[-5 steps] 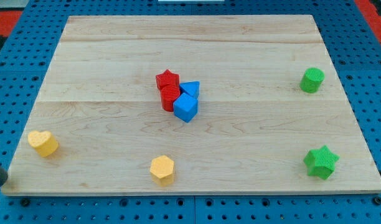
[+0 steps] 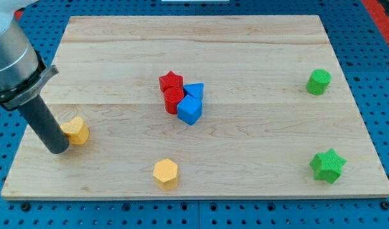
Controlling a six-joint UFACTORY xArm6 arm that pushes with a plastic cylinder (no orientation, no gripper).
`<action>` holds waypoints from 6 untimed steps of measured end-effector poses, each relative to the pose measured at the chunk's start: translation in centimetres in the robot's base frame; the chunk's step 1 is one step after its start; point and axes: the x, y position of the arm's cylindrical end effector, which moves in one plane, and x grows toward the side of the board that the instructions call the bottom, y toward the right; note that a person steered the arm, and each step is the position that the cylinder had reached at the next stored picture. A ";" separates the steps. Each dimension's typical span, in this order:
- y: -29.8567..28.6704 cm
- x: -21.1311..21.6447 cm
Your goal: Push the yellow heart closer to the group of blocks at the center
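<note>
red blocks (image 2: 171,91): 2 | blue blocks (image 2: 190,109): 2 | green blocks (image 2: 319,82): 2 | yellow blocks (image 2: 165,172): 2

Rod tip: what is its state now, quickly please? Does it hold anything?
My tip: no claw, holds nothing; it touches the yellow heart on the heart's left side in the view.

Yellow heart (image 2: 75,130), yellow hexagon (image 2: 165,172); red star (image 2: 171,81); green star (image 2: 327,165); dark rod.

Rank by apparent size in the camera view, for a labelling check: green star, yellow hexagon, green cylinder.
1. green star
2. yellow hexagon
3. green cylinder
The cylinder lies farther up the view, so perspective may shrink it.
</note>
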 end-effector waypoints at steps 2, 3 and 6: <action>-2.0 -1.0; 0.2 -2.5; 9.7 -3.5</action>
